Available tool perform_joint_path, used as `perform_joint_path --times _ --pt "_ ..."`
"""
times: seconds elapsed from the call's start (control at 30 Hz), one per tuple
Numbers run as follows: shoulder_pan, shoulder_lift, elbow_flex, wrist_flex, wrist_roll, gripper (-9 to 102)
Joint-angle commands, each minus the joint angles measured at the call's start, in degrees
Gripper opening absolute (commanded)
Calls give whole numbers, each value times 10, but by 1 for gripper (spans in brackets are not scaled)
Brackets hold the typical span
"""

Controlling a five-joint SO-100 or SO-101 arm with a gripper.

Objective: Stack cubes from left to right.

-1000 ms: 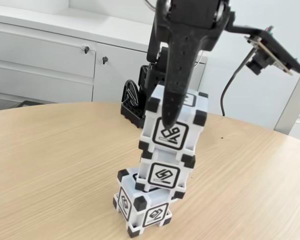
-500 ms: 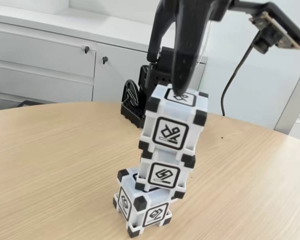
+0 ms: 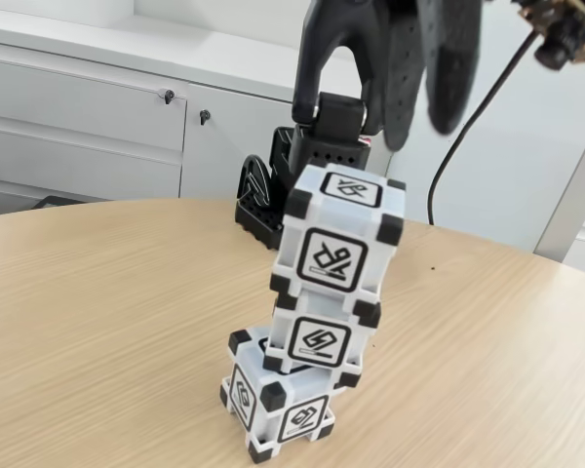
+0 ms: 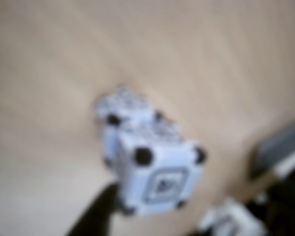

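On the wooden table, toward six o'clock in the fixed view, I have all three cubes in one column: the bottom cube sits on the tabletop turned a little so a corner faces the camera, the middle cube rests on it shifted toward one o'clock, and the top cube sits on that, again a touch toward one o'clock, so the tower leans in steps but stands. My gripper hangs at twelve to one o'clock above the top cube, clear of it, with its two dark fingers spread apart and nothing between them. From the wrist view, which is badly blurred, I look down on the top cube near the centre, with the lower cubes peeking out at about eleven o'clock and one dark finger at seven o'clock. I judge the stacking itself as done, and the step in hand is the release and retreat. What I want next is a clean lift straight up and back toward the arm's base at twelve o'clock, with the fingers kept wide so neither tip clips the top cube's black corners. Given the offset between layers, I reckon even a light sideways brush could tip the column toward one o'clock, so I would avoid any swing across the tower. Behind the table, the white cabinet at ten o'clock is well apart and no concern.
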Motion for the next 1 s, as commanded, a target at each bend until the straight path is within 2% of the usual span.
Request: perform_joint_path --times 0.0,0.27,0.57,0.7,0.97 --pt "-20 41 -21 3 17 25" --pt "-95 124 -21 -5 29 5" --pt "-138 271 13 -17 32 0" --pt "-151 359 113 -94 29 0" --pt "-153 516 411 -250 21 0"
